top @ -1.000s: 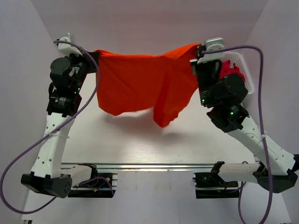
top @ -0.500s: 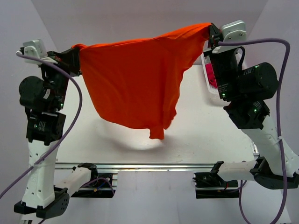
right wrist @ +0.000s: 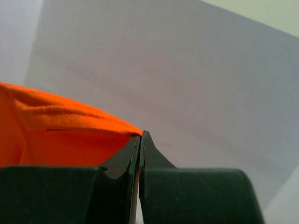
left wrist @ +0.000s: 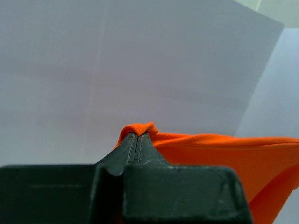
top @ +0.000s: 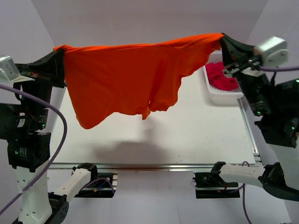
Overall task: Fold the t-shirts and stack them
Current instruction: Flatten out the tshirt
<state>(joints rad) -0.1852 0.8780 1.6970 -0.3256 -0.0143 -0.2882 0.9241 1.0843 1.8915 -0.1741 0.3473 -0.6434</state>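
Left pincer (top: 61,52) and right pincer (top: 224,40) clamp the orange t-shirt (top: 121,79) by its top edge; hem hangs above the table (top: 201,135).

The t-shirt (top: 126,79) is soft, matt orange cloth with a stitched hem, the left gripper (left wrist: 138,142) and right gripper (right wrist: 140,142) are dull black plastic, the table (top: 201,135) is smooth matt white, and the basket (top: 224,97) is white plastic holding matt pink cloth (top: 220,77).
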